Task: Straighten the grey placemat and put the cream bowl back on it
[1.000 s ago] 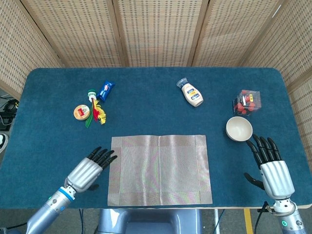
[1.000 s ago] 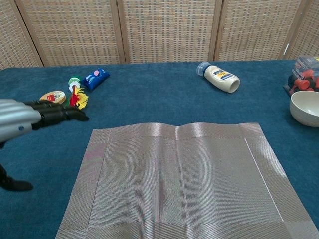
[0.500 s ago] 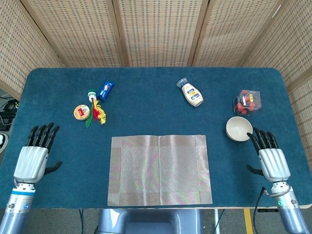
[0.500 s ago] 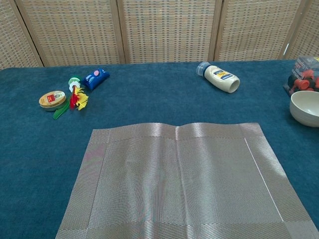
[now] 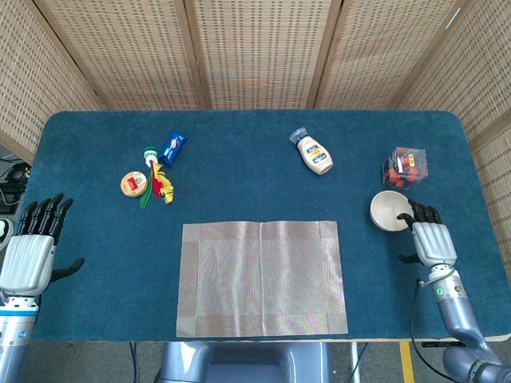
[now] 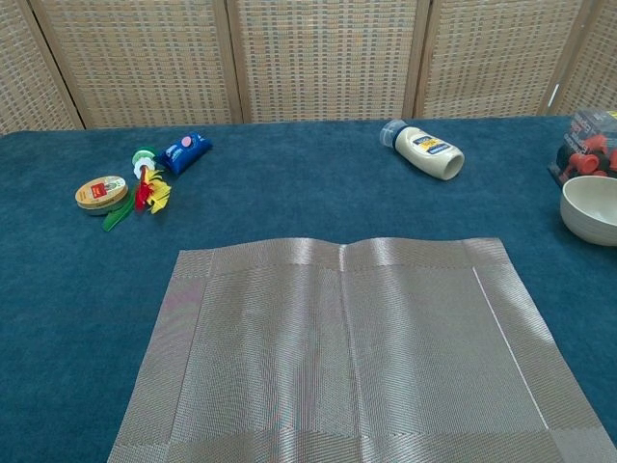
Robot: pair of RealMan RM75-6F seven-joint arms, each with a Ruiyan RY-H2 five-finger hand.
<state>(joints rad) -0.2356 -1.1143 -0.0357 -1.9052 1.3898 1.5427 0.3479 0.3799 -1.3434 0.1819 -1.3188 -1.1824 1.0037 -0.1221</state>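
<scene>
The grey placemat (image 5: pixel 262 277) lies flat and square to the table's front edge; in the chest view the placemat (image 6: pixel 347 347) shows a slight crease at its far middle. The cream bowl (image 5: pixel 390 211) stands upright on the blue cloth to the mat's right, also at the right edge of the chest view (image 6: pixel 591 208). My right hand (image 5: pixel 430 238) is just right of the bowl, fingers pointing away, fingertips level with the bowl's middle, holding nothing. My left hand (image 5: pixel 32 249) hovers at the table's left edge, fingers spread, empty. Neither hand shows in the chest view.
A mayonnaise bottle (image 5: pixel 314 153) lies on its side at the back. A clear box of red pieces (image 5: pixel 405 167) stands behind the bowl. At the back left lie a round tin (image 5: pixel 134 184), a blue packet (image 5: pixel 173 147) and a red-yellow-green bundle (image 5: pixel 159 185).
My left hand has drawn back from the mat's left edge to the table's left edge. My right hand has moved forward, up beside the bowl.
</scene>
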